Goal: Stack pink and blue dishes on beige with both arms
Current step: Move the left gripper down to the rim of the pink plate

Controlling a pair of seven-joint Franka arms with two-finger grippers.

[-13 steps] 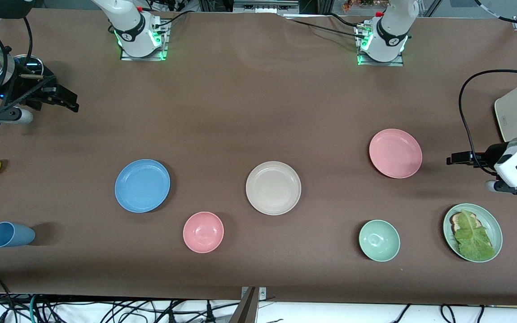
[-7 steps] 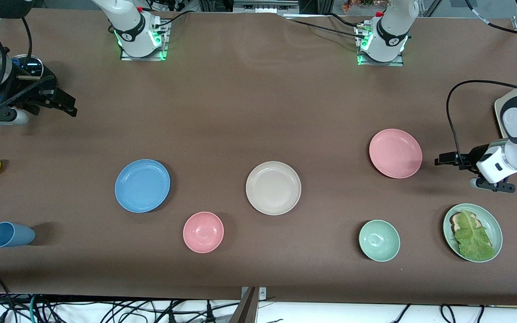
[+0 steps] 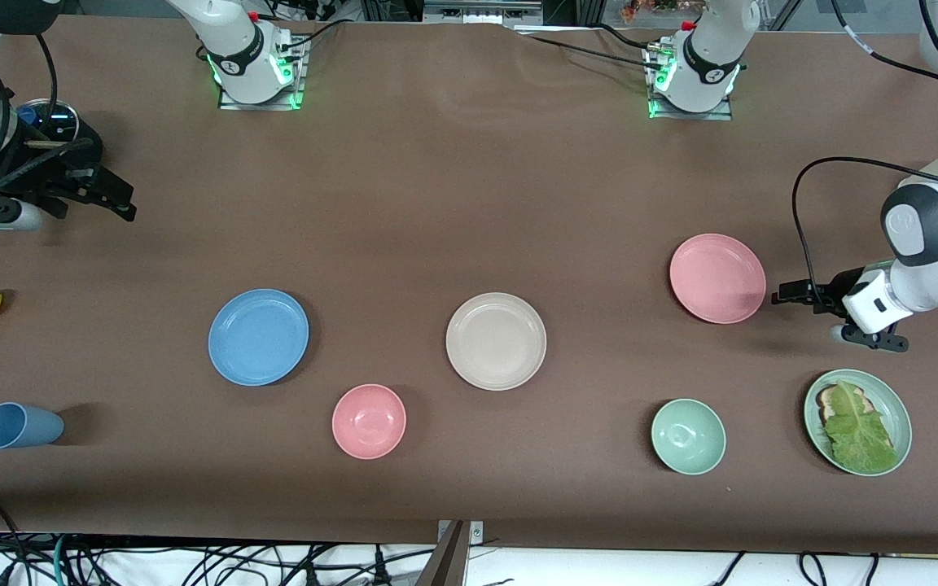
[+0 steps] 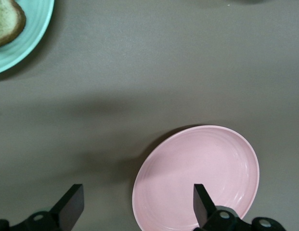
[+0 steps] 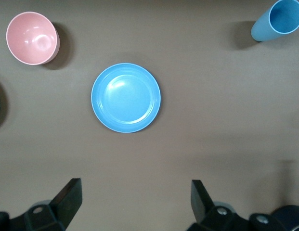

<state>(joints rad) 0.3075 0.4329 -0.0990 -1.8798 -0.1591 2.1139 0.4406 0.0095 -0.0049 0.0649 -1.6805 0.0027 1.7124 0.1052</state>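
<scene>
Beside the pink plate (image 3: 717, 277), left end effector (image 3: 791, 295) spread open, right end effector (image 3: 115, 198) likewise, over bare table (image 3: 453, 203).

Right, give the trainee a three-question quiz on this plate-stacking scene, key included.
1. True or false: the left gripper, open, is beside the pink plate.
2. Which dish is nearest the beige plate? A pink bowl; B blue cup; C green plate
3. Fill in: the right gripper, open, hangs over bare table, and its wrist view looks down on the ____ plate.

Key: 1 true; 2 A; 3 blue
</scene>
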